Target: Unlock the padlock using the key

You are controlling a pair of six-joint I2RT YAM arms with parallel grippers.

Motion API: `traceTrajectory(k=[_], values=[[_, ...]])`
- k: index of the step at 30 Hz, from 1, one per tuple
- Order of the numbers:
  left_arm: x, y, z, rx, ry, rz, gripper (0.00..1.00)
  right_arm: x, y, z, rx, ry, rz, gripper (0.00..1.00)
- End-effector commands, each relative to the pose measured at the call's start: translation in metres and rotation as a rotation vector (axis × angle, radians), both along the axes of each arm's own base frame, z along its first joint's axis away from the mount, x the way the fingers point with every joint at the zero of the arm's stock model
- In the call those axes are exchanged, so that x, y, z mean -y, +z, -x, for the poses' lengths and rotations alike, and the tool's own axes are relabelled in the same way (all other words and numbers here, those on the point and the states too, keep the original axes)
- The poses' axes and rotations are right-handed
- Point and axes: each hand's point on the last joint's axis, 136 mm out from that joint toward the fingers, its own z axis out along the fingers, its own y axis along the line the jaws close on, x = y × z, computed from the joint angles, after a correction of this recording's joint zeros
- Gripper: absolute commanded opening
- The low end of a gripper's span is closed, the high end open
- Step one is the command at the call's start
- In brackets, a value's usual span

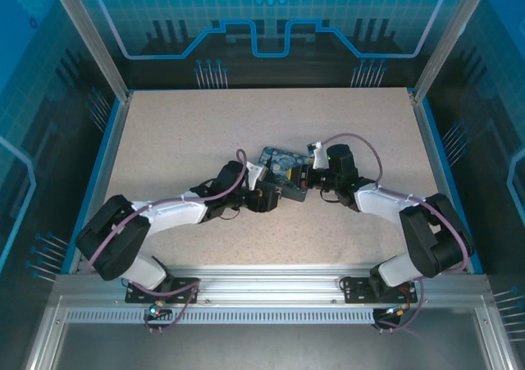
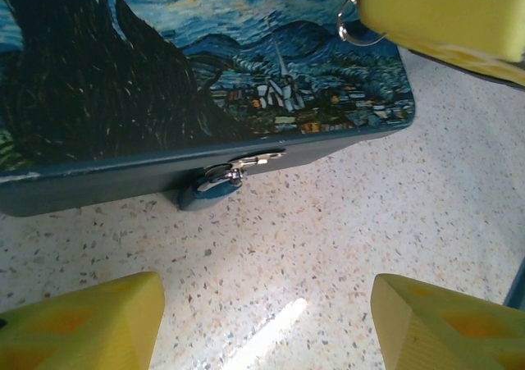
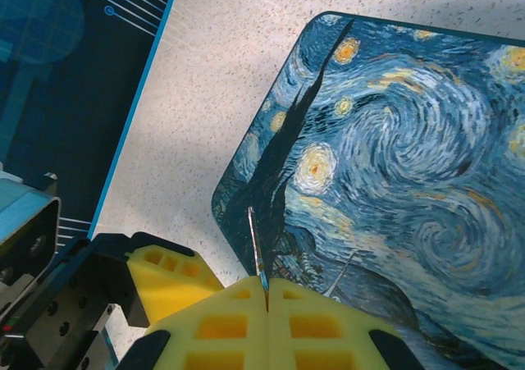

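Thin key (image 3: 255,243) pinched in right jaws; left jaws wide.
Ahead of left jaws, padlock (image 2: 212,188): probably slippery; grip its body.

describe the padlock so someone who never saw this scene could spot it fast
Find the rectangular tin box with blue-and-yellow swirl painting in the middle of the speckled table. On its plain dark front wall, the tiny bluish padlock with a thin silver shackle hangs from the metal latch, the one small lump on that wall.
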Motion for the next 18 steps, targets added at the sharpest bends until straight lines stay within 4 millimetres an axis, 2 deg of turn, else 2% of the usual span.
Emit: traceTrajectory(k=[1,7,18], values=[[0.009,-0.004,-0.009,0.013,0.004,0.021,0.69,0.002,-0.007,-0.009,0.0,-0.007,0.02,0.0],[0.018,-0.013,-0.01,0.009,-0.01,0.02,0.68,0.008,-0.028,-0.001,-0.056,-0.023,0.051,0.0],[0.027,-0.028,-0.019,0.055,-0.003,0.035,0.65,0.015,-0.036,0.01,-0.083,-0.034,0.073,0.0]])
